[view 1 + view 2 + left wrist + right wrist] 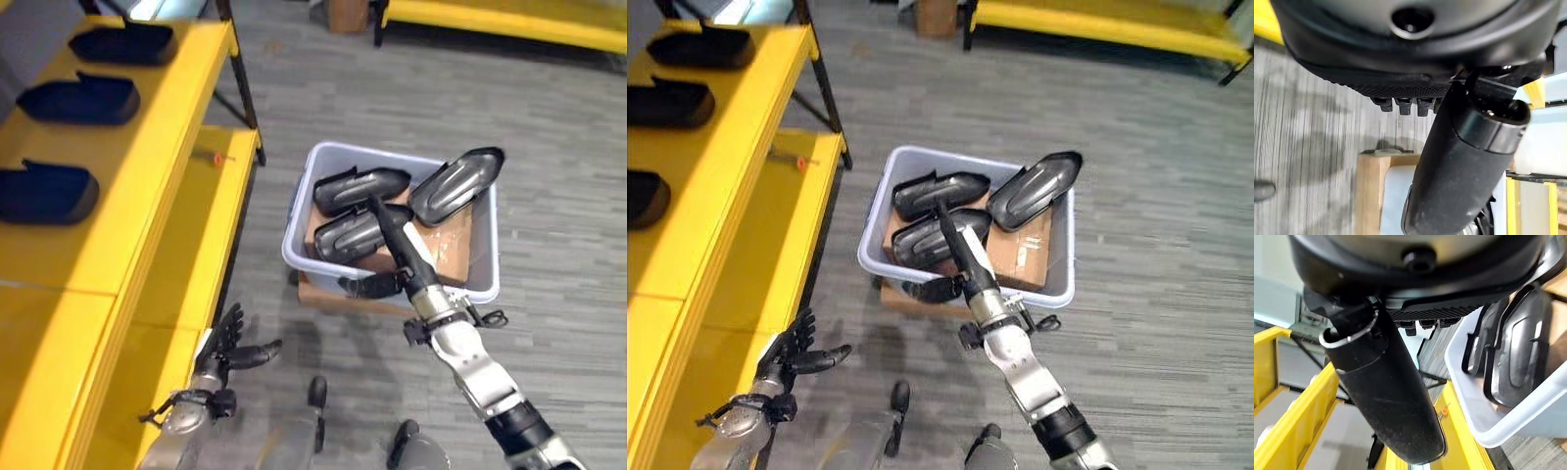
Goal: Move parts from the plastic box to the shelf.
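Silver-grey segmented right arm (480, 377), black-fingered right hand (397, 245); dark left hand (227, 343), textured black palm

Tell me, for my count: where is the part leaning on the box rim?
In the eye views, that part leans over the plastic box's far right corner.

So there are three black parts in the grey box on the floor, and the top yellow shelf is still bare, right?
Not quite. The grey box does hold three black parts, but the top yellow shelf is not bare: the left eye view shows three black parts already lined up on it.
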You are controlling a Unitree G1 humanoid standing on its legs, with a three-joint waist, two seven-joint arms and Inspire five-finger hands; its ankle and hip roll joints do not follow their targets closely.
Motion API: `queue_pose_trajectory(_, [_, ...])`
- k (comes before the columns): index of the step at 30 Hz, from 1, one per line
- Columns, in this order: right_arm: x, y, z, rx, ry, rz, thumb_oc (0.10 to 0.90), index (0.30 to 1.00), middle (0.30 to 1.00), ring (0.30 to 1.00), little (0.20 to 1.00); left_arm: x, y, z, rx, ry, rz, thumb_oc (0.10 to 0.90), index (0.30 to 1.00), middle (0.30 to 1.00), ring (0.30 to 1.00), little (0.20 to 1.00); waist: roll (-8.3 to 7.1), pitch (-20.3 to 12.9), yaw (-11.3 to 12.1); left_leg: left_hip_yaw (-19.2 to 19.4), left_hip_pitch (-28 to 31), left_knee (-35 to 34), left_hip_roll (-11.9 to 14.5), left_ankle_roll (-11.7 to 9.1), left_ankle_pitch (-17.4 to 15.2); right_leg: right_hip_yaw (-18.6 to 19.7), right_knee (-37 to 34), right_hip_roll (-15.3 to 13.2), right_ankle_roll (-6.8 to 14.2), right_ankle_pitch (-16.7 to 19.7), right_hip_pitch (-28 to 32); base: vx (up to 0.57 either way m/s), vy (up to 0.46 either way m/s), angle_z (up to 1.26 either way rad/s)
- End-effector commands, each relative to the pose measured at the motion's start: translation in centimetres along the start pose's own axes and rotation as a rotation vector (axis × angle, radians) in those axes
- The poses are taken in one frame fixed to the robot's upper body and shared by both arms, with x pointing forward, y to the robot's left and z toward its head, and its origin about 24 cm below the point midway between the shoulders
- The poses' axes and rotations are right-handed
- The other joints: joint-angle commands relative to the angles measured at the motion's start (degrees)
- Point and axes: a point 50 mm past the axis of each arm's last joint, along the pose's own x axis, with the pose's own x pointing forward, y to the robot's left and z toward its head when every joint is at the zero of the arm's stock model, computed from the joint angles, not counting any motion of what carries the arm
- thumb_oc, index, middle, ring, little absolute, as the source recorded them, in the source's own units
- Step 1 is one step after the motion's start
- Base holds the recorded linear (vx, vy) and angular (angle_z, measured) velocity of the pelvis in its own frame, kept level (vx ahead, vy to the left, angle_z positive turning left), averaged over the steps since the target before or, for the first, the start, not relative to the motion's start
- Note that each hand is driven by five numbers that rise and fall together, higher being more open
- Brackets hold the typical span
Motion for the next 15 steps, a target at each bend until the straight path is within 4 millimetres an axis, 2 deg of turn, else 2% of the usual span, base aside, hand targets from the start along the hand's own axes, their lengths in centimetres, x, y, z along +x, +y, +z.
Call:
queue_pose_trajectory(1, [2.5,-2.5,5.7,0.029,-0.301,-0.076,0.9,1.0,1.0,1.0,1.0,0.2,-0.9,3.0,0.006,-0.169,-0.04,0.9,1.0,1.0,1.0,1.0,0.44,-3.53,-0.37,-4.15,4.68,-3.96,2.19,-1.47,-4.64,-2.56,-14.16,1.94,2.35,2.63,3.7,0.12,-0.164,-0.15])
queue_pose_trajectory(2, [2.8,-2.5,6.5,0.015,-0.329,-0.071,0.9,1.0,1.0,1.0,1.0,0.1,-1.0,3.1,-0.006,-0.176,-0.041,0.9,1.0,1.0,1.0,1.0,0.21,-2.99,-0.8,-3.92,5.7,-4.22,3.25,-2.48,-5.24,-2.17,-21.54,-0.44,4.06,7.23,2.73,0.16,-0.211,-0.21])
queue_pose_trajectory(3, [2.9,-2.7,6.9,0.004,-0.346,-0.086,0.9,1.0,1.0,1.0,1.0,0.1,-1.0,3.2,-0.007,-0.177,-0.036,0.9,1.0,1.0,1.0,1.0,0.15,-2.73,-0.85,-3.91,6.34,-4.3,3.81,-2.92,-5.59,-2.16,-24.36,-0.62,4.54,8.38,3.0,0.22,-0.304,-0.29])
queue_pose_trajectory(4, [2.9,-3.2,7.6,-0.043,-0.374,-0.123,0.9,1.0,1.0,1.0,1.0,0.2,-1.1,3.3,-0.006,-0.184,-0.029,0.9,1.0,1.0,1.0,1.0,-0.76,-2.51,-1.49,-4.3,7.23,-4.48,4.43,-3.71,-6.21,-1.24,-27.28,-0.51,5.45,10.34,2.72,0.34,-0.421,-0.07])
queue_pose_trajectory(5, [2.3,-3.9,7.3,-0.057,-0.371,-0.148,0.9,1.0,1.0,1.0,1.0,0.3,-1.2,3.3,-0.015,-0.193,-0.02,0.9,1.0,1.0,1.0,1.0,-2.67,-3.46,-1.68,-4.67,8.2,-4.52,5.18,-5.01,-7.37,-2.37,-29.19,0.62,5.66,9.3,4.91,0.52,-0.615,0.21])
queue_pose_trajectory(6, [2.3,-4.0,7.3,-0.05,-0.373,-0.146,0.9,1.0,1.0,1.0,1.0,0.1,-0.9,3.1,-0.027,-0.183,0.002,0.9,1.0,1.0,1.0,1.0,-2.93,-4.37,-2.25,-5.52,9.75,-4.88,8.16,-6.41,-7.63,-2.97,-26.31,3.05,4.85,5.29,5.09,0.49,-0.547,0.46])
queue_pose_trajectory(9, [2.2,-4.1,7.5,-0.024,-0.382,-0.144,0.9,1.0,1.0,1.0,1.0,-0.3,-0.8,3.0,-0.062,-0.184,0.012,0.9,1.0,1.0,1.0,1.0,-2.92,-5.31,-2.68,-5.86,9.91,-6.16,12.24,-8.13,-6.87,-4.82,-25.34,5.93,3.46,1.63,5.37,0.26,-0.337,0.53])
queue_pose_trajectory(12, [2.2,-4.6,8.2,-0.025,-0.413,-0.169,0.9,1.0,1.0,1.0,1.0,-0.3,-1.1,3.2,-0.081,-0.195,0.004,0.9,1.0,1.0,1.0,1.0,-2.47,-5.51,-3.13,-5.78,8.82,-8.24,15.52,-9.62,-4.72,-5.61,-24.69,8.32,2.42,-0.76,4.14,0.13,-0.244,-0.13])
queue_pose_trajectory(15, [2.3,-5.2,9.0,-0.039,-0.453,-0.2,0.9,1.0,1.0,1.0,1.0,-0.3,-1.3,3.2,-0.087,-0.196,0.002,0.9,1.0,1.0,1.0,1.0,-2.33,-4.99,-3.1,-5.33,7.91,-9.38,16.79,-10.31,-3.17,-5.65,-23.93,9.14,1.88,-1.57,2.71,0.05,-0.121,-0.04])
